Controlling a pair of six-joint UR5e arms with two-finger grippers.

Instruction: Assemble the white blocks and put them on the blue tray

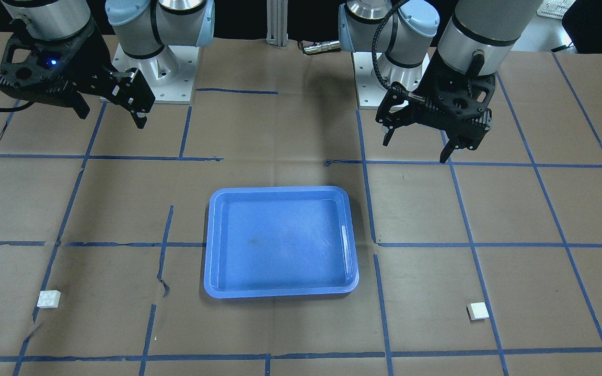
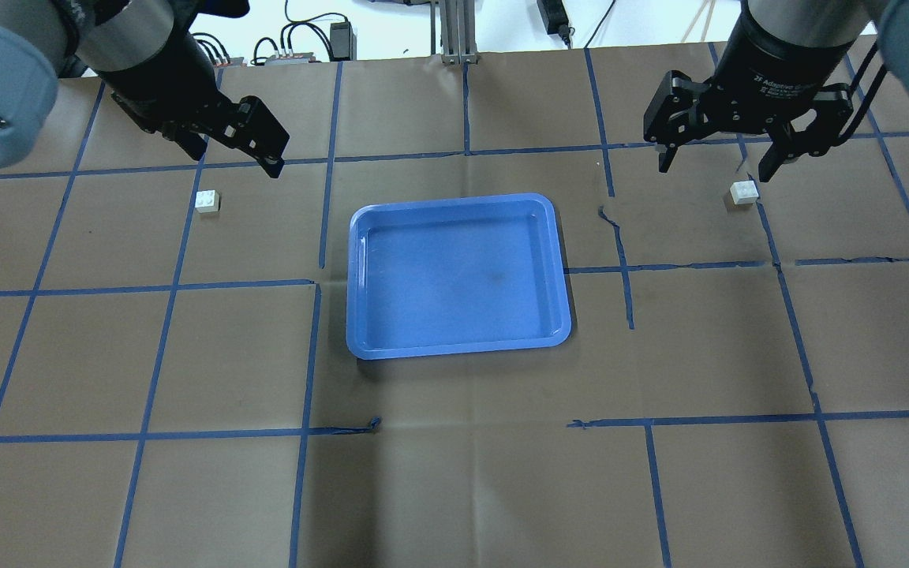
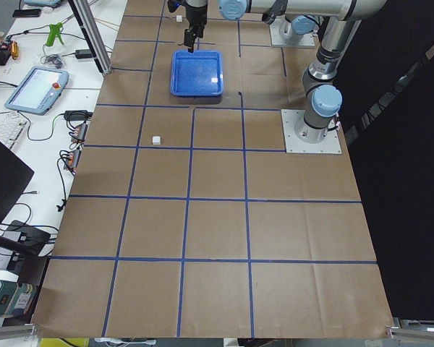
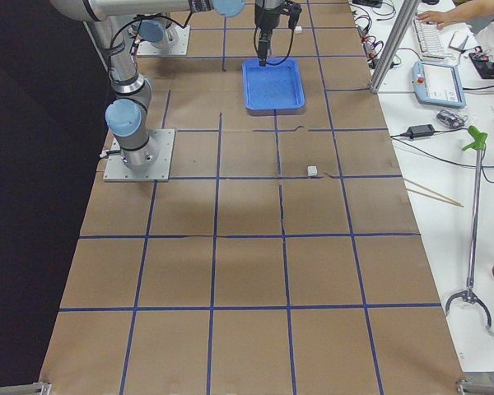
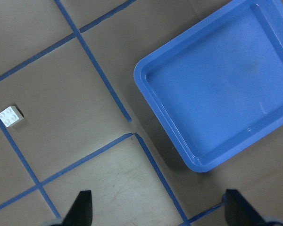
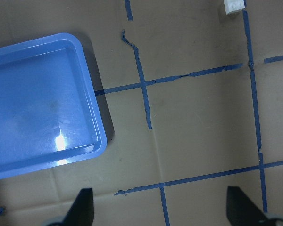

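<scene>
The brown surface (image 2: 454, 473), gridded with blue tape, carried the blue tray (image 2: 454, 276) at its middle, with nothing lying inside. The left tool (image 1: 416, 148) hung above the surface on the robot's side of the tray, its fingers spread wide and holding nothing. The right tool (image 2: 715, 168) hung likewise on the other side, fingers also wide apart and bare. One white block (image 2: 207, 201) sat studs-up on the surface well to the tray's left. The second white block (image 2: 743, 192) sat well to its right, the two unjoined.
</scene>
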